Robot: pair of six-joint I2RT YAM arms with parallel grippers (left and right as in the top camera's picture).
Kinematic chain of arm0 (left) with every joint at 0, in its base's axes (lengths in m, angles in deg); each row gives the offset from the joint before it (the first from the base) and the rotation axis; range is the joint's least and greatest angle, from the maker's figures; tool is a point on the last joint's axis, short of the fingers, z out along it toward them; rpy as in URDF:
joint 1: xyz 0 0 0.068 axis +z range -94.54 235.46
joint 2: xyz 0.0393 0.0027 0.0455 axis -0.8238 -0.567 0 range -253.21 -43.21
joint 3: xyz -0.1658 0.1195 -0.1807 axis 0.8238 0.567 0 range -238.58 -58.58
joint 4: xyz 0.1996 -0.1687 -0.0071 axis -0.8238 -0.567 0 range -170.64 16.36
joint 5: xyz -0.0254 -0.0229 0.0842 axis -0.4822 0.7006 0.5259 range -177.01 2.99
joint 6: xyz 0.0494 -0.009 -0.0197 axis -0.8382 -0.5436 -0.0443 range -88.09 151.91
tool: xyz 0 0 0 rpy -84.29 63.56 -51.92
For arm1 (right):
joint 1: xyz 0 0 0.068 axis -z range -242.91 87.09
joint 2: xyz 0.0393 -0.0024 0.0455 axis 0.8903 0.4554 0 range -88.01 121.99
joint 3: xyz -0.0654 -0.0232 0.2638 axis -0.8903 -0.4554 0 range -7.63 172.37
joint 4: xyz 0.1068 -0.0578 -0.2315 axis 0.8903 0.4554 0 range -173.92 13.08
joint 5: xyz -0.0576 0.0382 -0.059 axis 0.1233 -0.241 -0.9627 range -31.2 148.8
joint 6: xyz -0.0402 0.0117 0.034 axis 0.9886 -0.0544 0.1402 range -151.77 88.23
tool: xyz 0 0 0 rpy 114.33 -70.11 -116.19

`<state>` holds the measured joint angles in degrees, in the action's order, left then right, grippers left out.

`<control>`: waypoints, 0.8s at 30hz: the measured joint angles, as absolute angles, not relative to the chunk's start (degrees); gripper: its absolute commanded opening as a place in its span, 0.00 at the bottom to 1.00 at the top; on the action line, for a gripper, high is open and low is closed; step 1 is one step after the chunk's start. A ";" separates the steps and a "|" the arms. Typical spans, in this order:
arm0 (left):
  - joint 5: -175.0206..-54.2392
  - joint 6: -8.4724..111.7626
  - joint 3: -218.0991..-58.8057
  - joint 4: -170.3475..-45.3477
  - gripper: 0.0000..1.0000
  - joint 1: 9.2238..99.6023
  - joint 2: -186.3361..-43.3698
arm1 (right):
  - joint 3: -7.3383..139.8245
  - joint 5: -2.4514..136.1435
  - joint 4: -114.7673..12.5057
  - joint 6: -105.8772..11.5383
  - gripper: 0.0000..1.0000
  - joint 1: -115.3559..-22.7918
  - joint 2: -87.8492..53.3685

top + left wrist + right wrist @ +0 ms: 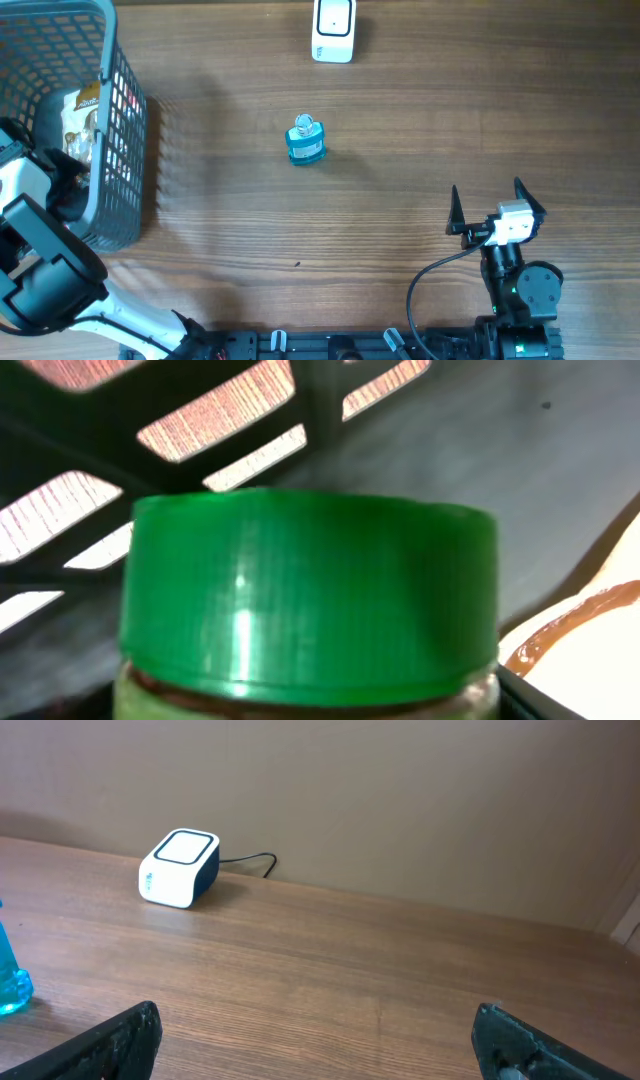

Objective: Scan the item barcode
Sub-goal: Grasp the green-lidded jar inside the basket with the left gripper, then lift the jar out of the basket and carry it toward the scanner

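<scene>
The left fingers [70, 180] were seen overhead in the basket [125, 150], mostly open; the right fingers [455, 212] were held wide. At the left wrist, a green-lidded jar [310, 600] was shown close up inside the basket. At the right wrist, the scanner [180, 868] was shown far off on the surface [350, 980].

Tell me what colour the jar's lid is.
Green. The jar's lid shows best in the left wrist view.

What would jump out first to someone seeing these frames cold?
The green lid of a jar fills the left wrist view, close up inside the grey basket at the table's left edge. Mid-table a small blue bottle sits alone, with the white scanner at the far edge. The right end effector waits open and empty at the near right.
</scene>
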<state>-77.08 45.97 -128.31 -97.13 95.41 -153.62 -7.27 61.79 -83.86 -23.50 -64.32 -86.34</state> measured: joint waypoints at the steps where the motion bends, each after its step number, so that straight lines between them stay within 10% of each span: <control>1: -77.10 45.95 -128.51 -97.08 0.70 95.41 -153.81 | -7.27 61.79 -83.86 -23.48 1.00 -64.32 -86.34; 12: -77.06 45.89 -128.92 -97.37 0.49 95.38 -154.05 | -7.27 61.79 -83.86 -23.48 1.00 -64.32 -86.34; 24: -77.06 45.95 -129.01 -101.13 0.51 95.41 -152.79 | -7.27 61.79 -83.86 -23.48 1.00 -64.32 -86.34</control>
